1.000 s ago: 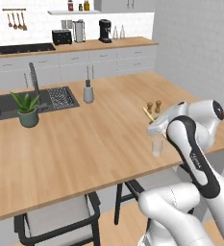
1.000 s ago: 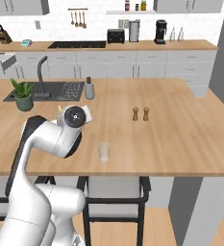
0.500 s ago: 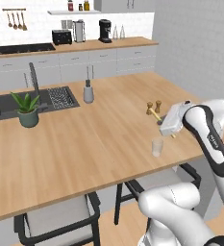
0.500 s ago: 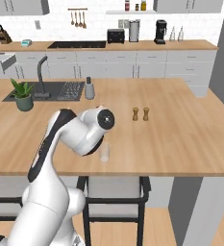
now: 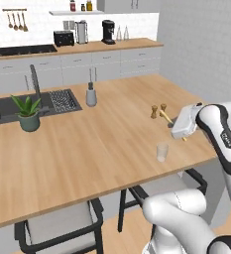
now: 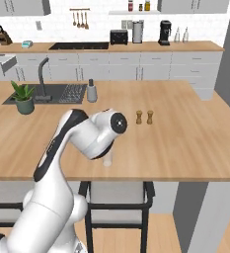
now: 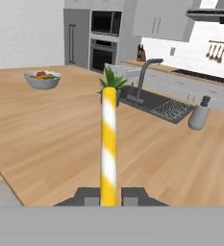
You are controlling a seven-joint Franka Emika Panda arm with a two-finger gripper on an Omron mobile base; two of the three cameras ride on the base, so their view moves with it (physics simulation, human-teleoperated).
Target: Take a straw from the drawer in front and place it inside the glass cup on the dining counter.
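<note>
Glass cup (image 5: 162,152): clear, nothing inside, on the dining counter (image 5: 87,149). Straw (image 7: 108,149): yellow-and-white striped, clamped between my closed fingers (image 7: 130,194), above the counter.

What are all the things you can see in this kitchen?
straw: one, yellow and white, held in the gripper
glass cup: one, clear, near the dining counter's front edge
dining counter: one, light wood
shakers: two, brown, mid-counter
soap bottle: one, grey, beside the sink
plant: one, green, by the sink
sink: one, dark, with tall tap
fruit bowl: one, grey, on the counter
stools: black frames, grey seats, under the counter
coffee maker: one, black, back counter
gripper: one, dark fingers, shut on the straw
</note>
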